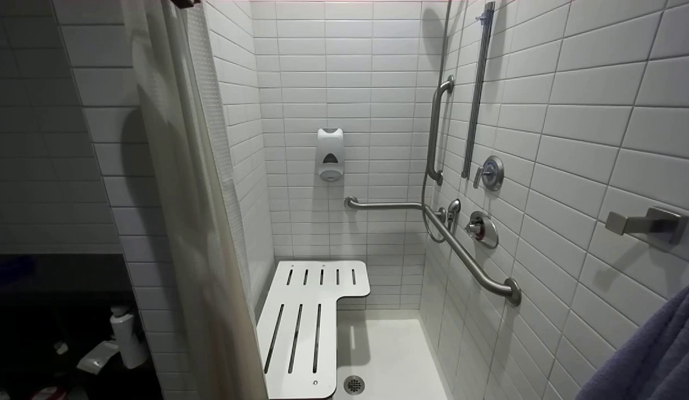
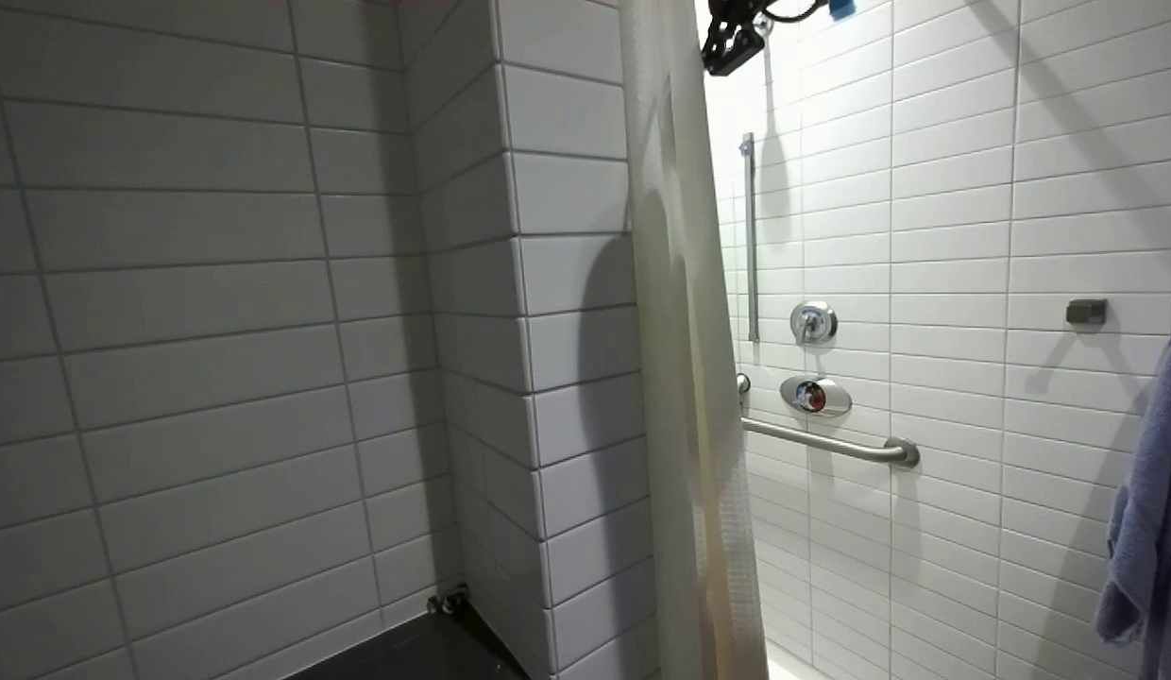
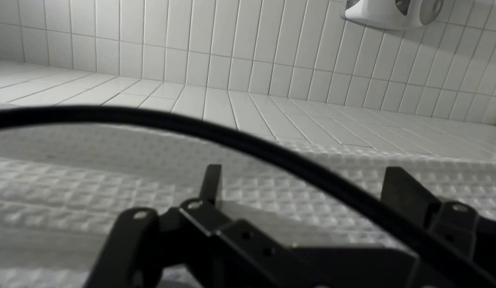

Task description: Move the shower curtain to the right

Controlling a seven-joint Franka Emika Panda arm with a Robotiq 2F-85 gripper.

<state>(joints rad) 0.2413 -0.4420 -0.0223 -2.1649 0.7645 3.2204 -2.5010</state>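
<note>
Several tiled walls (image 1: 339, 78): white, thin grout lines, shown in all three views.
Shower curtain (image 1: 197, 222): off-white, hanging in soft vertical folds; bunched at the left side of the shower opening in an exterior view; waffle-textured fabric across the wrist view.
Shower floor (image 1: 394, 355): white, tile along its far and right edges.
Shower seat (image 1: 311, 294): white, slotted, L-shaped; left edge partly behind the shower curtain.
Grab bars (image 1: 464, 255): brushed metal, one upright, one bent round the corner.
Towel (image 1: 655, 355): purple-blue, cut off at the right edge in both exterior views.
Claw (image 3: 302, 176): black, jaws spread wide, shower curtain fabric showing between the fingers; contact cannot be told; partly cut off at the top in an exterior view, by the shower curtain.
Cable (image 3: 92, 115): black, arched across the claw in the wrist view.
Soap dispenser (image 1: 330, 145): white, mounted on the far wall.
Shower valves (image 1: 493, 173): two, metal, one above the other.
Drain (image 1: 354, 384): round, set in the shower floor.
</note>
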